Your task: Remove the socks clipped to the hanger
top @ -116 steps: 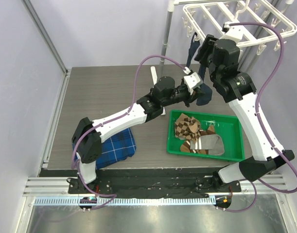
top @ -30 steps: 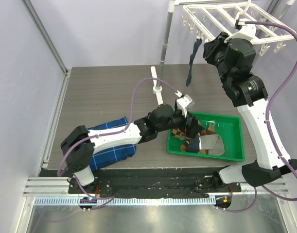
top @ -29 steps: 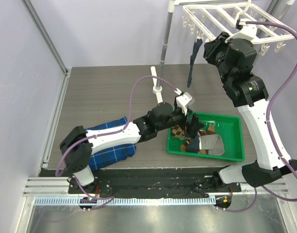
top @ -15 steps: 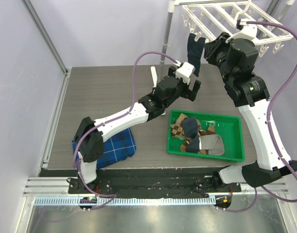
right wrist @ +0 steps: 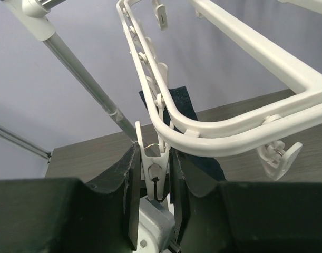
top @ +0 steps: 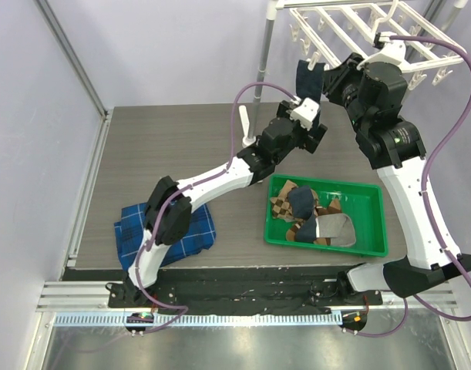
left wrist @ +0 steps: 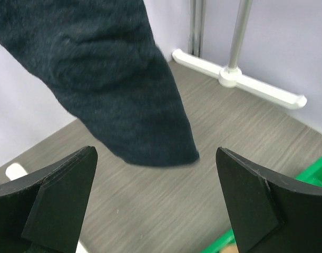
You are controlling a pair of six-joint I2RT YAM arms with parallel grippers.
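Grey wooden table (top: 166, 146), pale purple walls (top: 166, 46).
Behind the green plastic tray (top: 328, 183), our left gripper (left wrist: 156, 200) is spread wide; our right gripper (right wrist: 154, 203) pinches a white plastic clip (right wrist: 153, 158).

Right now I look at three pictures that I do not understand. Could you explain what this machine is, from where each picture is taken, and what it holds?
These are two robot arms at a table. The wide picture looks down from above and behind: left arm, right arm. The other two come from a camera on each wrist, with its black jaws in view. On the table lie a green tray with several socks and a plaid cloth. At the back a white hanger carries one navy sock. The right jaws are shut on an empty clip next to the one that seems to hold it. The left jaws are wide open by the sock's toe and hold nothing.
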